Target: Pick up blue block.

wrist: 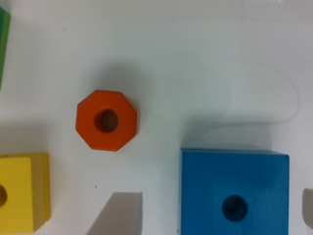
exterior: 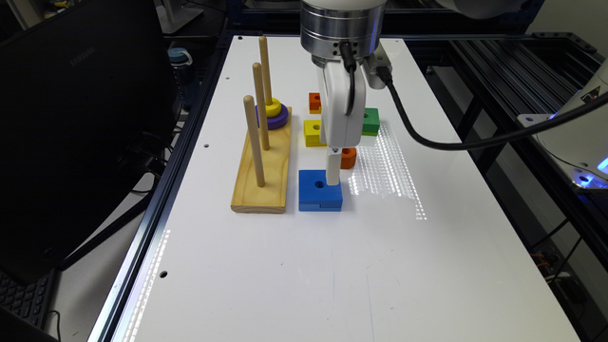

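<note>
**Gripper lowered over the blue block, fingers apart**

At the exterior view's left, a wooden peg board [exterior: 262, 166] lies along the table [exterior: 285, 275] edge, its three pegs upright; a purple ring [exterior: 272, 118] and a yellow ring [exterior: 273, 108] sit stacked on the far peg, so this is likely a stacking set with its loose pieces spread beside it. Just right of the board, low in the cluster, the blue block [exterior: 320, 191] lies flat on the table, centre hole up and its notched side facing the camera. Beyond it lie a yellow block [exterior: 313, 132] and a small orange block [exterior: 314, 102]; an orange octagon [exterior: 348, 157] sits just behind the blue block, and a green block [exterior: 370, 121] lies further right.

The gripper [exterior: 333, 178] hangs straight down over the blue block's right part, a posture that suits a top grasp across its sides.

In the wrist view, two pale finger tips show at the lower edge, one fingertip [wrist: 120, 213] left of the blue block [wrist: 234, 191] and the other at the frame's right edge. They stand wide apart with the block between them, clasping nothing; whether either touches the block cannot be told. The octagon [wrist: 106, 120] lies clear of the fingers, so closing should not catch it.
</note>
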